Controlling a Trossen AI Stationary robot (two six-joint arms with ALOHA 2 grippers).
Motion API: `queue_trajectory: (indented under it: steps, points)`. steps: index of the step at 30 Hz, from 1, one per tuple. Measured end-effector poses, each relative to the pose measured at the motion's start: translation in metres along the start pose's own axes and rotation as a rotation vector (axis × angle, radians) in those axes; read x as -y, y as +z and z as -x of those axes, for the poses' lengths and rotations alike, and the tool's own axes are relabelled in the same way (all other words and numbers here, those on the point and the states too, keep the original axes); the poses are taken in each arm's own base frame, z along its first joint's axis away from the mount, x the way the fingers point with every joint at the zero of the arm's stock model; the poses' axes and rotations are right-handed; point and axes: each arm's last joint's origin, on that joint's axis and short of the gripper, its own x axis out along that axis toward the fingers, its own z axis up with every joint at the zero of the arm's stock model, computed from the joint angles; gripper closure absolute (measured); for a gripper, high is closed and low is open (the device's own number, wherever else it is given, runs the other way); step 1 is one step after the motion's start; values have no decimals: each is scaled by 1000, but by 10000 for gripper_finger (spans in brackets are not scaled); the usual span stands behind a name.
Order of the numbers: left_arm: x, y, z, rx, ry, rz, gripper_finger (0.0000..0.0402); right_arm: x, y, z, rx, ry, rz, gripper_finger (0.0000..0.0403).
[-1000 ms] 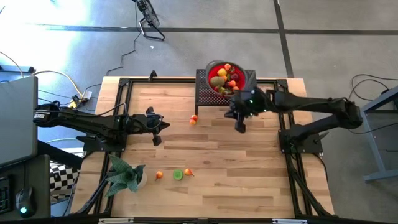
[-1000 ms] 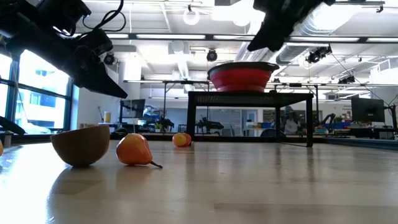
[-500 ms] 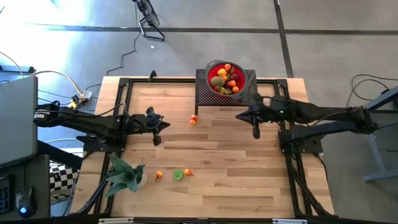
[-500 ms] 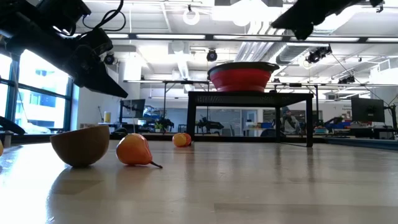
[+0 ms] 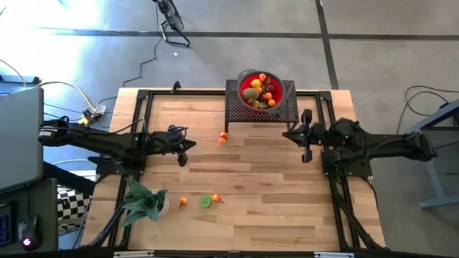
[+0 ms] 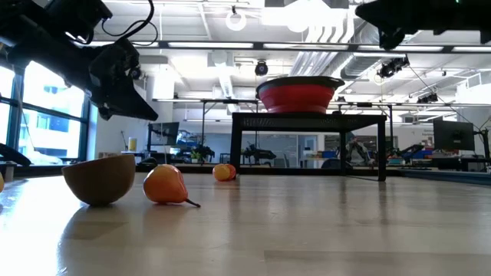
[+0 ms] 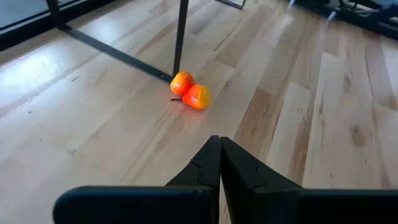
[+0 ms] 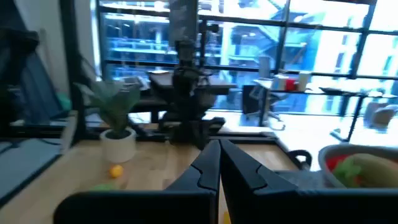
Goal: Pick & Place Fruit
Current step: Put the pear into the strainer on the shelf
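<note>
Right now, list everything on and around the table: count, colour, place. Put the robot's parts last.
Bowl: one, red with grey rim, holding mixed fruit, on the black stand at the table's far edge.
Fruit pair: two, orange-red, touching, beside the stand's leg.
Loose fruit: three, two orange and one green, near the front left.
Plant: one, green, front-left corner.
Left gripper: shut, above the table's left side.
Right gripper: shut, right of the stand.

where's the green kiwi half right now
In the high view the green kiwi half lies near the table's front left, between two small orange fruits, just right of the potted plant.
</note>
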Motion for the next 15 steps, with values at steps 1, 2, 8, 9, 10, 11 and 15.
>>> queue_trajectory:
  steps: [1, 2, 8, 9, 10, 11, 15]
  points:
    - [0, 0, 0, 0, 0, 0, 396, -1, -4, 2, 3, 16, -14, 399]
    - [0, 0, 0, 0, 0, -1, 396, -1, -7, 4, 8, 33, -26, 399]
    - [0, 1, 0, 6, -2, 2, 396, -2, -13, 14, 0, 45, -80, 399]
    - [0, 1, 0, 7, -2, 5, 396, -3, -13, 15, -6, 45, -82, 399]
    - [0, 1, 0, 7, -3, 10, 396, -3, -14, 15, -9, 45, -83, 399]
    - [0, 1, 0, 10, -3, 13, 396, -3, -14, 16, -12, 45, -82, 399]
    - [1, 4, 0, 36, -10, 23, 396, -3, -18, 18, -58, 47, -93, 399]
